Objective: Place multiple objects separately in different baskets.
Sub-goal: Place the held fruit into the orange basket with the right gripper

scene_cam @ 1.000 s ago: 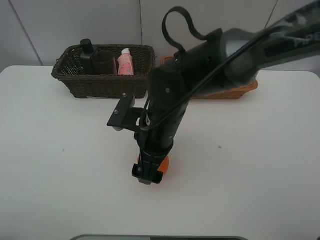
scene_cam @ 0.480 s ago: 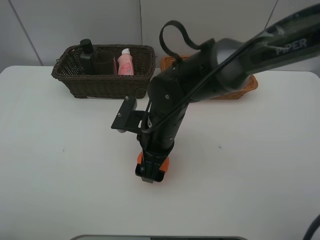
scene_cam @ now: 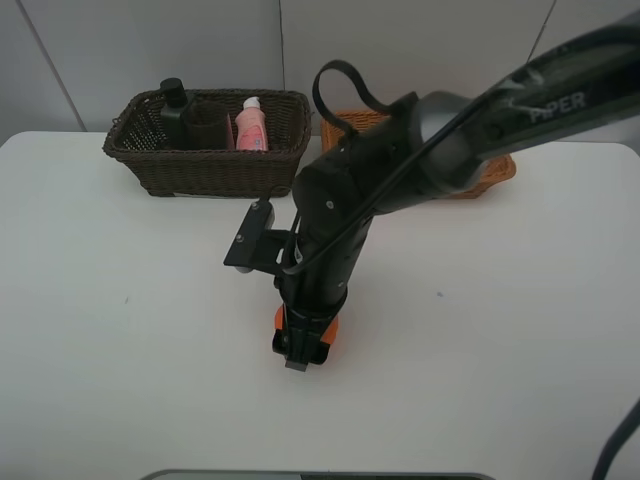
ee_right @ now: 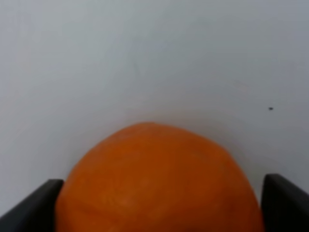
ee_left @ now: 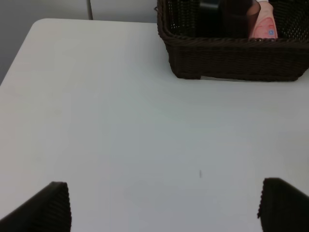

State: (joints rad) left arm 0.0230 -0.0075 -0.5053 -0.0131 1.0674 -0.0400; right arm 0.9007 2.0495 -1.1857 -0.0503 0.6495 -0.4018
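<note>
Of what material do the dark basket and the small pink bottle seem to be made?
Dark basket: woven wicker, matte dark brown; the interlaced strands show on its walls. Pink bottle: probably plastic, smooth with a slight sheen and a white cap; the look leaves it open.

White table (scene_cam: 120,380) with dark basket (scene_cam: 205,165), tan basket (scene_cam: 495,175), orange (scene_cam: 328,330).

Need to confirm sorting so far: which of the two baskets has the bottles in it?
The dark brown basket, on the left at the back. The black bottle and pink bottle stand in it. The orange-tan basket is mostly hidden behind the right arm.
</note>
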